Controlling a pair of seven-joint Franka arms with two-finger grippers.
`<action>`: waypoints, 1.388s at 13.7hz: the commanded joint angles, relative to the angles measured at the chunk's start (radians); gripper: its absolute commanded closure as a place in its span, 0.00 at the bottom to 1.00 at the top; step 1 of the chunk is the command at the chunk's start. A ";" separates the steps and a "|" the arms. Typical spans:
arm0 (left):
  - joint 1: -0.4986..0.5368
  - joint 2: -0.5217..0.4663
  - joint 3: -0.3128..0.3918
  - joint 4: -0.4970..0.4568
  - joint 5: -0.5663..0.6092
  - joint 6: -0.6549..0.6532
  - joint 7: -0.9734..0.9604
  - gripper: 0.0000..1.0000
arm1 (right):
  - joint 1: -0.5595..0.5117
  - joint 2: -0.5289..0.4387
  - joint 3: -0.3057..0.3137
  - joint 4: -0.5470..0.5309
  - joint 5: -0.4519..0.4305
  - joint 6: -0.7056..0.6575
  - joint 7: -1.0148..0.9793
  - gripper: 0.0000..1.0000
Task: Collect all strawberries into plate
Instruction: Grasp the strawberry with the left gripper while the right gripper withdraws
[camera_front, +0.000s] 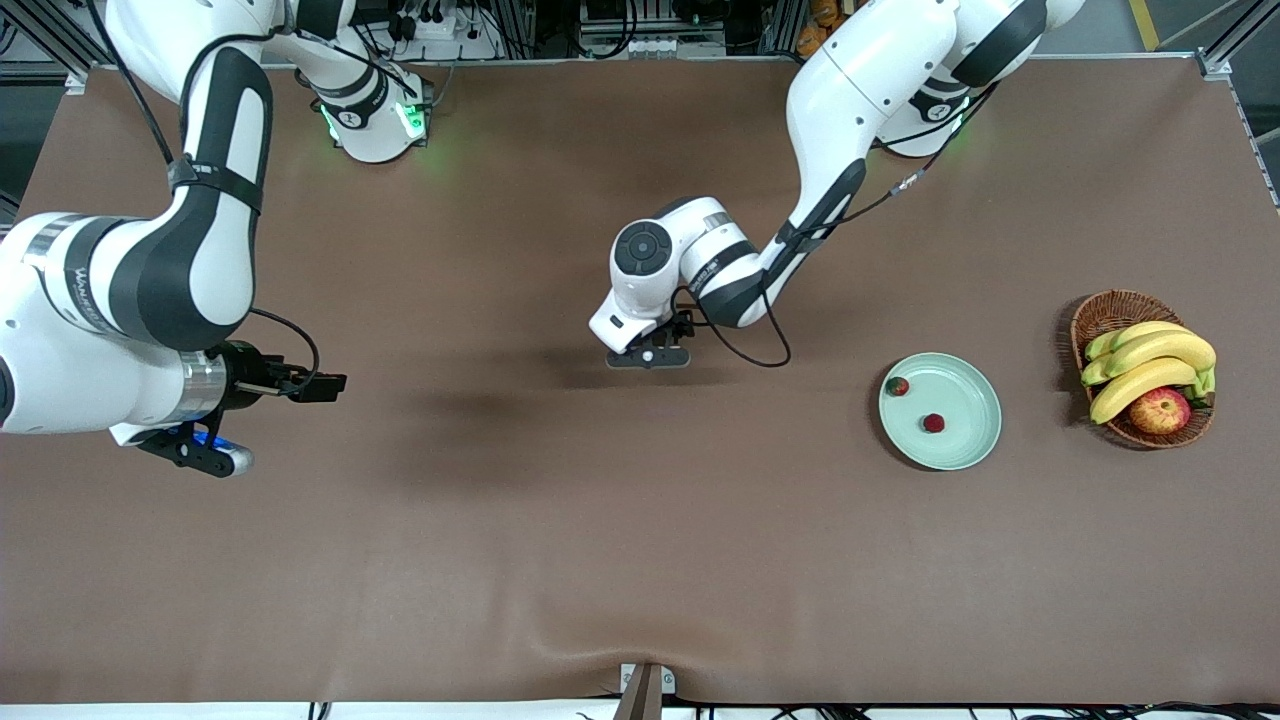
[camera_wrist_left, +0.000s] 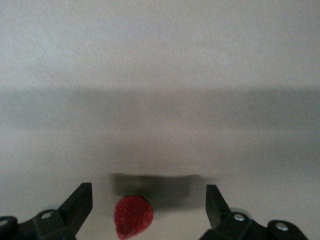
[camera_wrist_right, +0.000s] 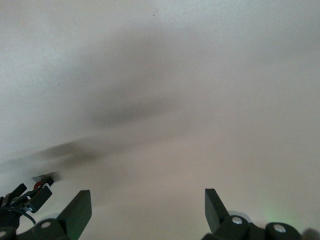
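The brown worktop (camera_front: 560, 560) carries everything. My right arm waits at its own end of the worktop, with my right tool (camera_front: 205, 450) up over bare cloth, its two black fingers (camera_wrist_right: 77, 210) spread wide and nothing between them. My left arm reaches out to the middle, where my left tool (camera_front: 650, 352) hangs low over the worktop, jaws spread just as wide and gripping nothing.

Toward the left arm's end stands the brown wicker basket (camera_front: 1100, 315), holding a bunch of yellow bananas (camera_front: 1150, 365) and a red-yellow apple (camera_front: 1160, 410). Near it, toward the middle of the worktop, lies the pale mint-green plate (camera_front: 965, 440).

Two strawberries are on the plate: one strawberry (camera_front: 898, 386) rests at the rim on the side toward the right arm's end, and a second strawberry (camera_front: 934, 423) lies close to the plate's middle. The third strawberry (camera_wrist_left: 133, 216) shows only in my two wrist views, lying on the worktop between the left tool's open fingers (camera_wrist_left: 77, 207), touching neither of them.
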 joint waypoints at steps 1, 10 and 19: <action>-0.012 -0.001 0.005 -0.005 0.020 -0.001 -0.034 0.00 | -0.070 -0.023 0.071 -0.006 -0.002 0.000 -0.013 0.00; 0.000 -0.013 0.005 -0.054 0.022 -0.010 -0.031 0.42 | -0.516 -0.203 0.716 -0.010 -0.300 0.146 0.079 0.00; 0.045 -0.072 -0.001 -0.042 0.014 -0.100 -0.030 0.98 | -0.784 -0.426 1.064 -0.118 -0.569 0.211 0.085 0.00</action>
